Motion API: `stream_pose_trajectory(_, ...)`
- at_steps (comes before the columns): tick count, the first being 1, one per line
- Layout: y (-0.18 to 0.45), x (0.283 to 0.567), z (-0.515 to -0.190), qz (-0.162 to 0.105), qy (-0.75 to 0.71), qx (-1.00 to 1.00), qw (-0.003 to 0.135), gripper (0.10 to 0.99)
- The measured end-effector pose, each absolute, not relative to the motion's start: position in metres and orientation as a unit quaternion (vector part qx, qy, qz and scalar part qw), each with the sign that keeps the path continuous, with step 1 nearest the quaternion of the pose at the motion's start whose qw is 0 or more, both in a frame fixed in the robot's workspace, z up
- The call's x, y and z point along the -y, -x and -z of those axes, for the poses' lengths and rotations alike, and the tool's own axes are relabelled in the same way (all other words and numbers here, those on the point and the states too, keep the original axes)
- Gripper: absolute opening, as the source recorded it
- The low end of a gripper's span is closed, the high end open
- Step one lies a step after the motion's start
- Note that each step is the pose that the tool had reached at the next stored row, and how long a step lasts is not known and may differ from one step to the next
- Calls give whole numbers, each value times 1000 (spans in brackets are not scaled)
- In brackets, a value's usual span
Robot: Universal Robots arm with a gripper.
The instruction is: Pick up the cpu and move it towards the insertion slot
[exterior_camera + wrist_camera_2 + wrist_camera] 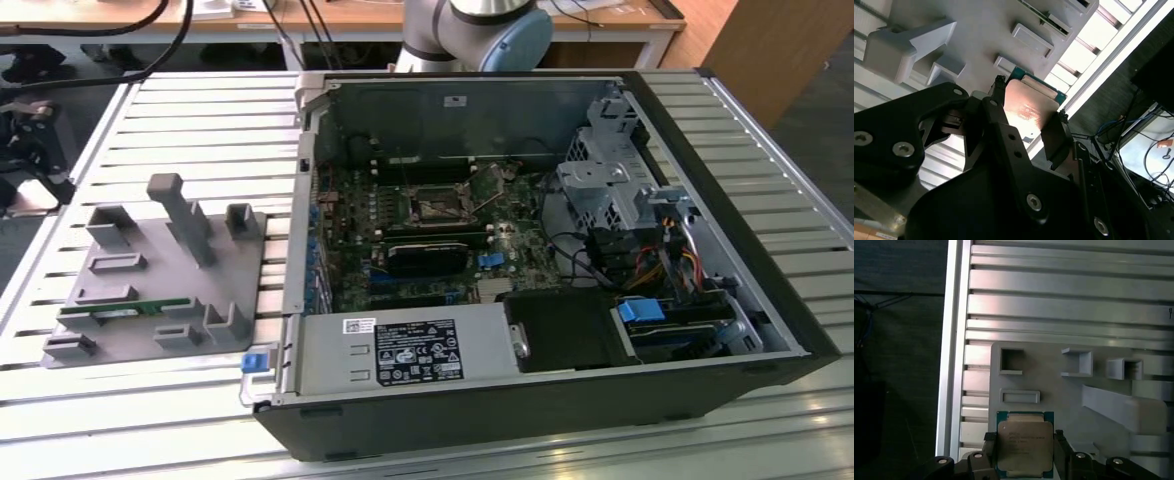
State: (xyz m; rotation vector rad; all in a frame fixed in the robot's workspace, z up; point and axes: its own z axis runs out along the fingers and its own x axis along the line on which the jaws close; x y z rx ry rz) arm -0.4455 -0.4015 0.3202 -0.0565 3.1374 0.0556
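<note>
The exterior view looks steeply down on the worktop (200, 110) from a distance. Both wrist views sit close behind the end effector (1030, 102), facing past it; they share the cpu (1025, 440) and grey fixture (1054, 395) beyond it.

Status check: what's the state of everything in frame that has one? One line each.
gripper: shut on the cpu, fingers against two opposite edges.
cpu: gripped, metal top up, over the grey fixture; can't tell if it is lifted.
insertion slot: empty, dark centre showing.
computer case: lying flat, side open.
memory stick: lying in the grey fixture.
</note>
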Motion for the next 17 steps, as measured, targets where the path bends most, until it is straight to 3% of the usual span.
stream_pose_trajectory(17,446,401,-345,-17,18,-1000,2,537)
